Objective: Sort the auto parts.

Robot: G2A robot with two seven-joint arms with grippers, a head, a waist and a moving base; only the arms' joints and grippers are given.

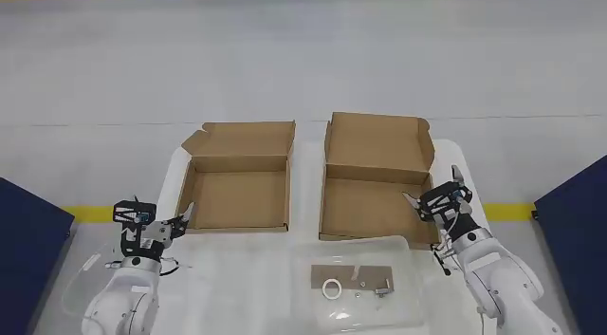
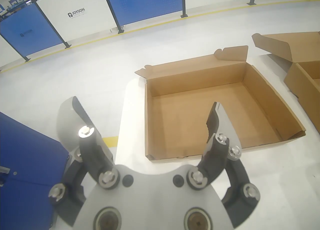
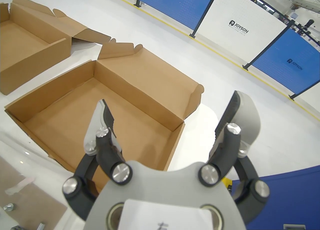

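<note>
Nearest the robot, on the white desk (image 1: 237, 259), lies a clear plastic tray (image 1: 408, 311) with a flat cardboard sheet (image 1: 346, 273) on it. A white ring (image 1: 332, 288) and a few small metal parts (image 1: 382, 287) rest on or just beside that sheet. The left pincer (image 2: 144, 102) hangs over the desk's left side, jaws spread wide and holding nothing, level with the near left corner of the left cardboard box (image 1: 237, 200). The right pincer (image 3: 169, 98) is likewise wide open and empty, at the near right corner of the right cardboard box (image 1: 365, 210). Farther back, the two boxes sit side by side, slightly apart, lids folded back away from the robot, bare brown floors showing inside.
</note>
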